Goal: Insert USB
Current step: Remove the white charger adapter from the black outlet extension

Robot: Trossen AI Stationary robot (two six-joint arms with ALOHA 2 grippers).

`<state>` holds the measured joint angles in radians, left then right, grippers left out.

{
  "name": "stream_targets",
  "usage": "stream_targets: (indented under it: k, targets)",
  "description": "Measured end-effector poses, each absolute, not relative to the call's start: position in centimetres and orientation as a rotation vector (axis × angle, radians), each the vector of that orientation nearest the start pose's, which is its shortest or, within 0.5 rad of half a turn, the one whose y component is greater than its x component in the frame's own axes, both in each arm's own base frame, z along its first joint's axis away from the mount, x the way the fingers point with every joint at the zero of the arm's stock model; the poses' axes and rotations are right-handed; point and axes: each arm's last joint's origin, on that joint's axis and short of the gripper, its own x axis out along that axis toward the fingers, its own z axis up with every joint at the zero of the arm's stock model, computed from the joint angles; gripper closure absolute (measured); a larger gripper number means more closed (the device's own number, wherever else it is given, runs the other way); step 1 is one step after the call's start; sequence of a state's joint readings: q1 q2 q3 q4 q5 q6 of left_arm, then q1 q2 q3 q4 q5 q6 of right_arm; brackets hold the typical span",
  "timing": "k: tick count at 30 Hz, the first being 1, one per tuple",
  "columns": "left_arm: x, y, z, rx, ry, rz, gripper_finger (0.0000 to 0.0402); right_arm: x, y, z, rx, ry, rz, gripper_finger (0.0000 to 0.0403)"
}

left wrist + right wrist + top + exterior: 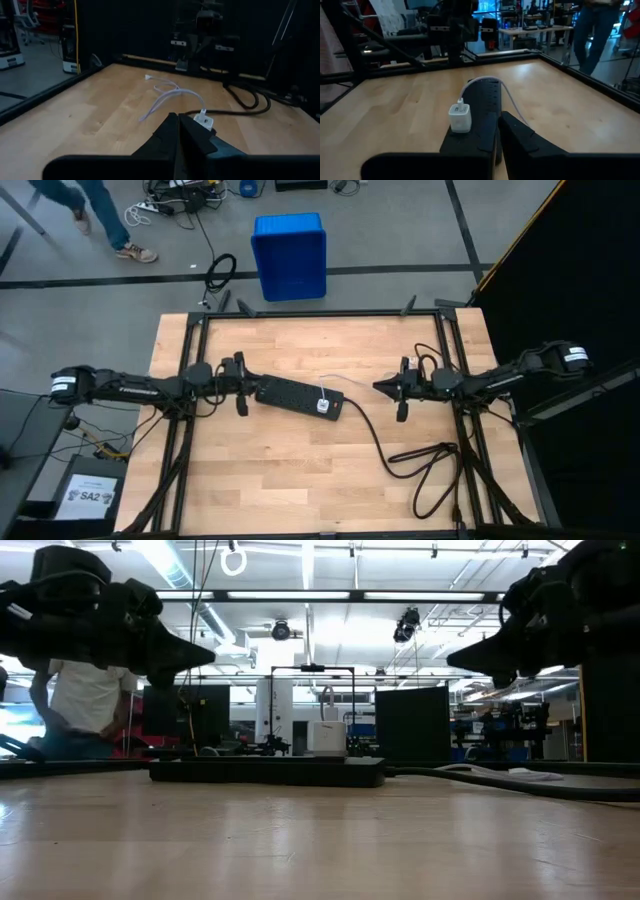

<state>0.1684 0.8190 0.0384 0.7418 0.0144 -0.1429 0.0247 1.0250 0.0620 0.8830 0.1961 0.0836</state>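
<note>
The black power strip (pixel 290 393) lies flat mid-table, with a white charger cube (pixel 323 406) standing on its right end. The thin white USB cable (pixel 485 79) rises from the top of the cube (pixel 460 117), arches over the strip and trails onto the wood. Its free end (pixel 148 77) rests on the table toward the far edge. My left gripper (pixel 250 384) is shut and hovers just left of the strip's left end. My right gripper (pixel 378 387), also shut, hangs right of the cube. In the low view both grippers (pixel 210 655) (pixel 450 660) are well above the table.
The strip's thick black cord (pixel 420 465) runs right and loops over the near right part of the table. A black frame rail (pixel 320 313) lines the far edge. A blue bin (pixel 289 255) and a person's legs (pixel 100 215) are on the floor beyond.
</note>
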Motion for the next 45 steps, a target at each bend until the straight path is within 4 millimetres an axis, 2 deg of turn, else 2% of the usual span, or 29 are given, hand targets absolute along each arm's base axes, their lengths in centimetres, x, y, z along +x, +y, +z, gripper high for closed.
stream_targets:
  k: [5, 9, 17, 23, 29, 35, 45]
  targets:
    - [16.6, 2.6, 16.0, -0.151, 0.112, 0.118, 0.0389, 17.8, -0.3, 14.5, 0.08, 0.088, -0.183, 0.0366]
    - [18.1, 2.9, 15.7, -0.155, 0.176, 0.115, 0.0366, 19.9, -0.2, 14.4, 0.09, 0.129, -0.181, 0.0314]
    - [20.8, 3.3, 14.5, -0.14, 0.294, 0.118, 0.0273, 24.9, 0.1, 13.7, 0.088, 0.2, -0.123, 0.0225]
    - [22.8, 3.5, 14.0, -0.127, 0.334, 0.062, 0.0219, 27.7, 0.3, 12.4, 0.126, 0.249, -0.072, 0.0187]
    - [24.8, 3.8, 13.4, -0.133, 0.362, 0.045, 0.0193, 30.3, 0.7, 11.0, 0.126, 0.283, -0.038, 0.0159]
    - [25.7, 3.9, 11.0, -0.097, 0.475, 0.039, 0.0188, 31.0, 0.7, 10.7, 0.125, 0.288, -0.03, 0.0135]
    - [26.1, 4.1, 9.3, -0.088, 0.522, 0.087, 0.0188, 31.3, 0.7, 10.5, 0.139, 0.332, -0.053, 0.0135]
